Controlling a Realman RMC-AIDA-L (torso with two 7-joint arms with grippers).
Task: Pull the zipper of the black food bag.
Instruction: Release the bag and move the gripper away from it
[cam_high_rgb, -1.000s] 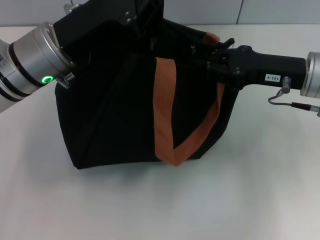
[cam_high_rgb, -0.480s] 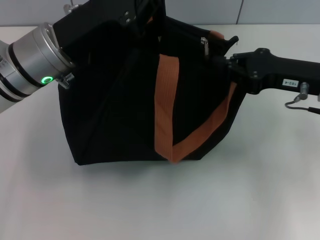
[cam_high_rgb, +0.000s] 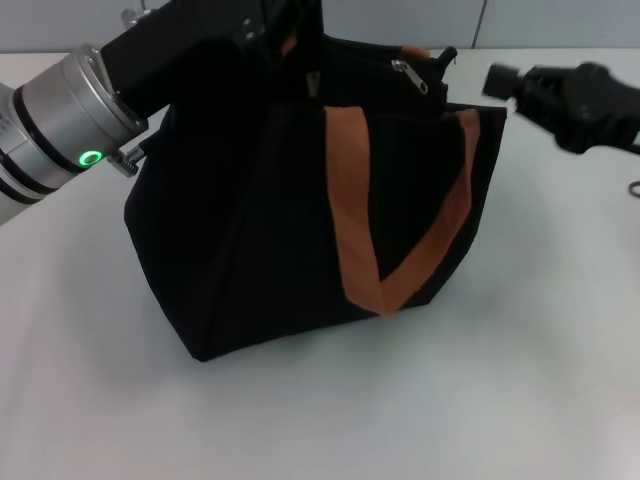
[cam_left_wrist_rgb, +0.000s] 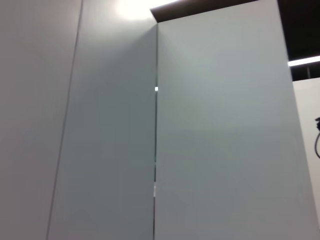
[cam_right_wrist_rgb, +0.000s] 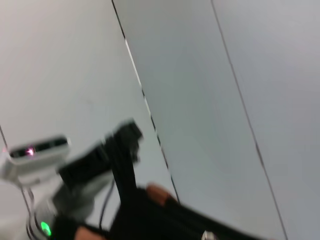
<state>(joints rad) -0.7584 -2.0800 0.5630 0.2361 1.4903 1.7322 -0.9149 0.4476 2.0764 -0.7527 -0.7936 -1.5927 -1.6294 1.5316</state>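
White tabletop (cam_high_rgb: 480, 400) fills the near ground, with pale wall panels behind. Near its middle sits the bag (cam_high_rgb: 250, 230), a boxy black tote with an orange-brown strap (cam_high_rgb: 350, 210) looping down its near face. From the left, the left arm reaches over the bag's far-left top corner; the left gripper (cam_high_rgb: 285, 30) is at that top edge, and its claw is nearly shut, most likely pinching fabric, though black fingers merge with black cloth. To the right, the right gripper (cam_high_rgb: 497, 80) hangs just off the bag's right top corner, apart from the fabric; its claw state cannot be told. Smallest is the zipper (cam_high_rgb: 410, 74), a silver tab lying on the top seam toward the far right. Its long axis runs roughly left to right along the zipper line, slanting slightly nearer at its right tip, which points toward the right gripper. Judging by this, the pull seems either finished or in need of a fresh grasp. If a regrasp is needed, it would go best with the left side bracing the bag, pinching the tab squarely and drawing straight along the seam, avoiding the strap.
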